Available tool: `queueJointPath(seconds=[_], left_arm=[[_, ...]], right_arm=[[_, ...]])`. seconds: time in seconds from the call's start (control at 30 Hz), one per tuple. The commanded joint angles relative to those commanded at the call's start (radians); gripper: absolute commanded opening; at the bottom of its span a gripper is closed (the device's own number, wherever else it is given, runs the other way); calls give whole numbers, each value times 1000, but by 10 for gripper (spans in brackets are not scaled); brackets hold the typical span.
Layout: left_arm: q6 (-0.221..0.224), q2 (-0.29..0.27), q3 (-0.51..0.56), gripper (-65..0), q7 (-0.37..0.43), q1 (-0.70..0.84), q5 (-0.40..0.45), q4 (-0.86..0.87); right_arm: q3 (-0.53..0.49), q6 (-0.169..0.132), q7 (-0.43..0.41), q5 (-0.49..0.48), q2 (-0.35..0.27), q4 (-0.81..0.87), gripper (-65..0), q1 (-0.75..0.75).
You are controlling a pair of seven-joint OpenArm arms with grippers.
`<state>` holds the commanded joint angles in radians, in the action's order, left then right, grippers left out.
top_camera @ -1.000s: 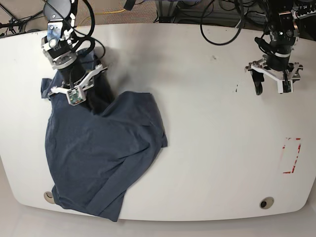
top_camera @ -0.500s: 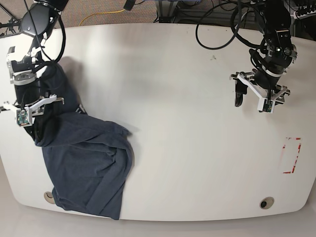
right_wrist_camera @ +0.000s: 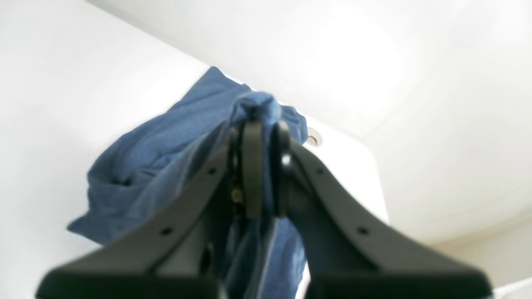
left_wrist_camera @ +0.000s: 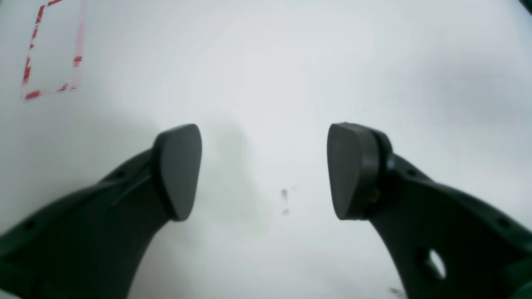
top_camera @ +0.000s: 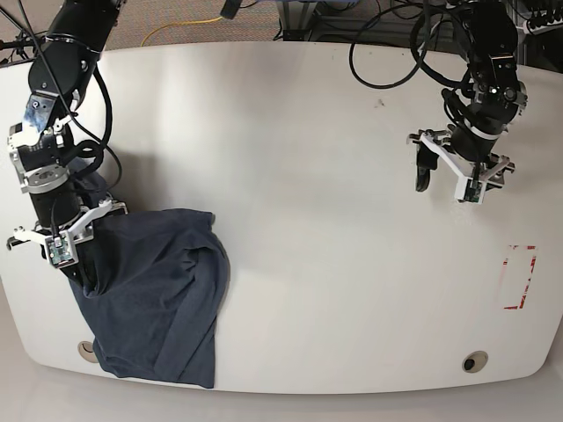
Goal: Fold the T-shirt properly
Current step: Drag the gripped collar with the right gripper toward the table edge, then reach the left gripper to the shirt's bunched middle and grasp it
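So right now I've got the T-shirt (top_camera: 154,294) bunched in a heap at the near corner of the counter (top_camera: 299,264), on the right arm's side, one edge lying just short of the front. The right tool (right_wrist_camera: 261,174) is pinched tight on a wad of the blue fabric, pads nearly touching with cloth squeezed between them, and it's holding that bit up off the counter. The left tool (left_wrist_camera: 264,170) is wide open with nothing in it, hovering over bare counter well away from the shirt, near the red tape marks (left_wrist_camera: 50,54).

My read: this is nowhere near folding, it's the spreading-out step. The shirt is crumpled with no clear sleeves or collar showing, and I can't see any print. Next I'd bring the left tool across to catch an opposite edge, then pull the two apart to lay it flat toward the middle.
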<state>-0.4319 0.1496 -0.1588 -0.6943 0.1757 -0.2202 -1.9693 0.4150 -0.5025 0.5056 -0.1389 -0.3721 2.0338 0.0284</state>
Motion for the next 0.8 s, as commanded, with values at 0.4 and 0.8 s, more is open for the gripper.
queueJointPath(seconds=[0.4,0.8], left_arm=[[0,-233,313,-208,2,-290,6,379],[0,-307,437,-153,196,-545,-94,965]], right_arm=[[0,3,0,0,8,0,-650,-57],[0,5,3,0,35,-3,-650,-57]])
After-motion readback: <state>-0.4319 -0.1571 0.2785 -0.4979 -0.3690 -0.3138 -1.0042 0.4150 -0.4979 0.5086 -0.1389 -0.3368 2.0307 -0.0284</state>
